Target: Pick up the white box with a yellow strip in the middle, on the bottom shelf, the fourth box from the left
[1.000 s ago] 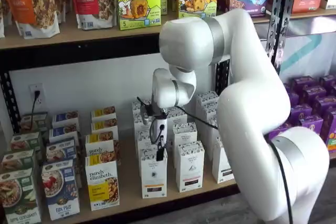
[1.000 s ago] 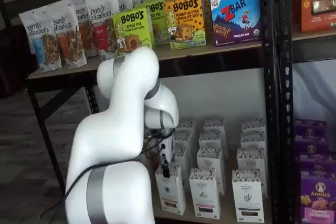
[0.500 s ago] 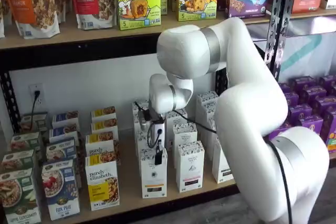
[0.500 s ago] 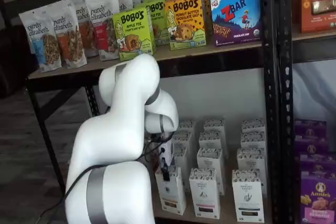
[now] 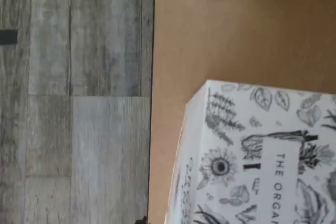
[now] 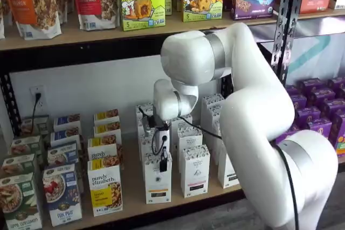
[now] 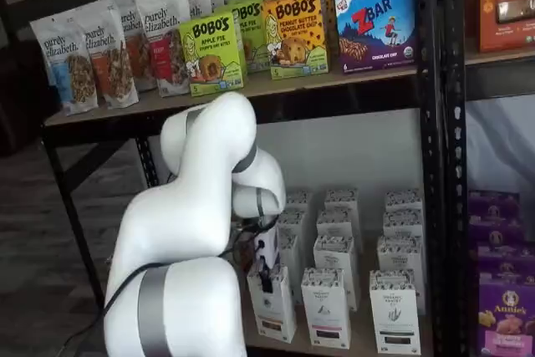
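Note:
The white box (image 6: 158,182) stands at the front of its row on the bottom shelf (image 6: 132,189), also seen in a shelf view (image 7: 274,311). My gripper (image 6: 162,161) hangs straight down over its top. One black finger (image 7: 266,277) reaches in front of the box's upper edge, and the other finger is hidden behind it. The jaws stand wide, on either side of the box top, gripping nothing. The wrist view shows the box's leaf-patterned top (image 5: 262,156) close up on the tan shelf board (image 5: 210,40).
More white boxes (image 6: 194,171) stand right of and behind the target. Purely elizabeth boxes (image 6: 104,189) stand to its left, purple boxes (image 6: 318,111) at far right. The upper shelf (image 6: 81,35) with Bobo's boxes sits above the arm. Grey floor (image 5: 79,103) lies beyond the shelf edge.
The arm has sunk a little, bringing the gripper lower onto the front white box. The box has not moved.

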### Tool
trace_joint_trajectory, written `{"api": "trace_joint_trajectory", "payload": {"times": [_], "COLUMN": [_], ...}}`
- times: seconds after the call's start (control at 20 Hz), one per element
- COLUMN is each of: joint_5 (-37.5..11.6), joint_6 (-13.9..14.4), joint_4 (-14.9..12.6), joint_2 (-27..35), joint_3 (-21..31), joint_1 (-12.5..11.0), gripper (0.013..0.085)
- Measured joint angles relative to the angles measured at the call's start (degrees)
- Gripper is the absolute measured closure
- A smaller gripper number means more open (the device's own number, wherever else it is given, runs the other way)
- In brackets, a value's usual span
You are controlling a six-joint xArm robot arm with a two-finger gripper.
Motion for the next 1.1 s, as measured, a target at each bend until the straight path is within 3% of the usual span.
{"api": "trace_joint_trajectory", "payload": {"times": [0.65, 0.9, 1.1], "joint_5": [0.50, 0.02, -0.32], "joint_6": [0.54, 0.49, 2.19], "joint_4": [0.21, 0.94, -0.75], "joint_2": [2.74, 3.84, 4.40], "joint_3": [-2.68, -3.80, -4.25], "joint_1": [0.73, 1.28, 1.57], "gripper": [0.0130, 0.0290, 0.0330]}}
